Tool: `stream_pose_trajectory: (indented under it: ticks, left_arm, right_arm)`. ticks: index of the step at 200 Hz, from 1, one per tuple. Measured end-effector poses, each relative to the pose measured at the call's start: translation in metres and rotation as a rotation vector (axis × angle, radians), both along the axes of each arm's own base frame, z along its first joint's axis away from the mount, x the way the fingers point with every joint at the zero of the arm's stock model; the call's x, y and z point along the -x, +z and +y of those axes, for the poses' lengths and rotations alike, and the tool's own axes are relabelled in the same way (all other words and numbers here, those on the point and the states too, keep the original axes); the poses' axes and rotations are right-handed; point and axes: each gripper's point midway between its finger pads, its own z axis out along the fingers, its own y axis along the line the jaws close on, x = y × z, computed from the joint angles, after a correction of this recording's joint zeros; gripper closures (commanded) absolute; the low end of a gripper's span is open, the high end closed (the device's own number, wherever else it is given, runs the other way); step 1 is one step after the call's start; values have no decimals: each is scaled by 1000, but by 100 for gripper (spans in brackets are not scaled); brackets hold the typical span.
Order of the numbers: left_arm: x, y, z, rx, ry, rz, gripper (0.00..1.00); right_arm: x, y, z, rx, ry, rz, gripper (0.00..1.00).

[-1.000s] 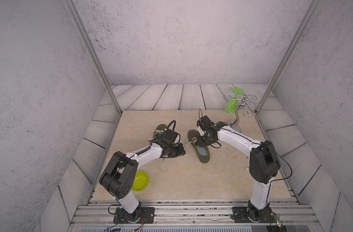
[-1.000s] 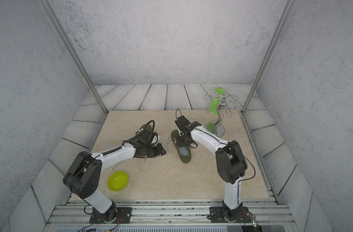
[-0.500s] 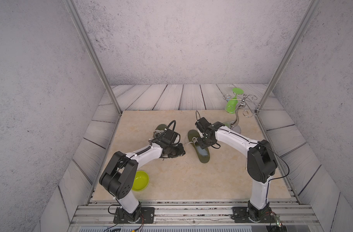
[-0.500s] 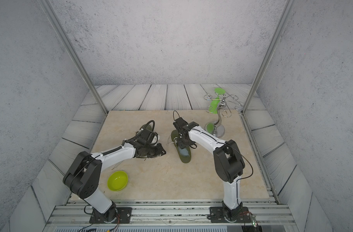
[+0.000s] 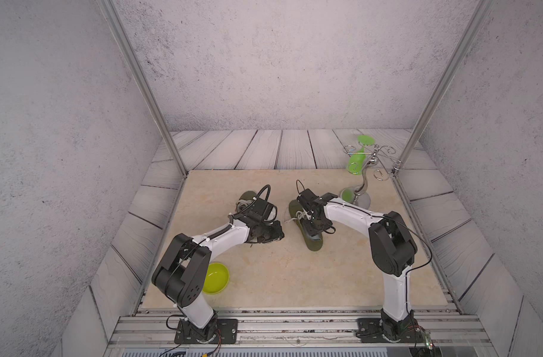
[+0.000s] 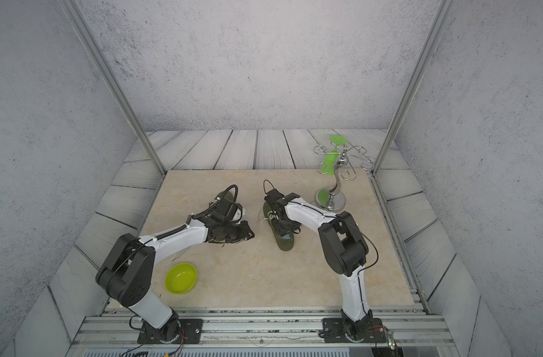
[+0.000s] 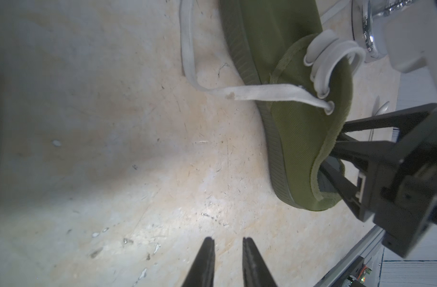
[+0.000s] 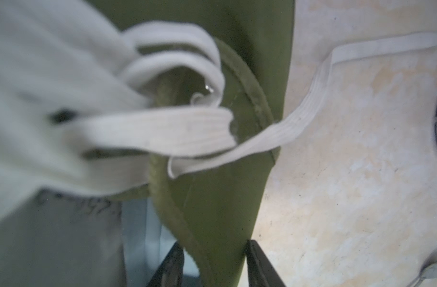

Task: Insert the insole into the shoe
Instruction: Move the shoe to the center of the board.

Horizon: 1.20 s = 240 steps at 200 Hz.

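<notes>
An olive green shoe with white laces lies mid-table, heel toward the front. A grey-blue insole lies inside it at the heel end. My right gripper reaches down into the shoe's opening. Its jaws stand on either side of the shoe's side wall, one finger inside over the insole, the other outside against the wall. My left gripper hovers low over bare table left of the shoe, slightly open and holding nothing.
A second olive shoe lies behind my left wrist. A lime bowl sits front left. A chrome stand with a hanging green glass stands back right. A loose lace trails on the table.
My right gripper has shifted slightly toward the shoe's heel, and its jaws widened and then narrowed again. The left arm has not moved.
</notes>
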Motion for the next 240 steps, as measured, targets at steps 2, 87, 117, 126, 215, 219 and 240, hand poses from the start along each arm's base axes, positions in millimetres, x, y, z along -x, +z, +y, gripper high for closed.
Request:
stream_pose_trajectory:
  ticks: [2, 87, 117, 126, 215, 219, 240]
  left_arm:
    - [0, 2, 0, -1, 1, -4, 76]
    - [-16, 48, 36, -29, 72, -107, 75]
    - [-19, 51, 48, -38, 93, -112, 75]
    - [-20, 54, 53, -41, 101, -117, 75]
    - [-24, 85, 114, -90, 209, -179, 74]
    - [-24, 85, 116, -92, 214, -179, 74]
    - [-25, 86, 127, -103, 236, -179, 74]
  right_arm:
    - [0, -1, 0, 1, 0, 1, 68]
    - [-3, 1, -4, 13, -5, 4, 98]
    - [-1, 5, 7, -20, 4, 6, 99]
    - [-1, 8, 13, -43, 5, 9, 100]
    - [-25, 14, 75, -200, -59, 16, 100]
    - [-25, 13, 76, -206, -69, 18, 100]
    - [-25, 12, 83, -251, -148, 21, 100]
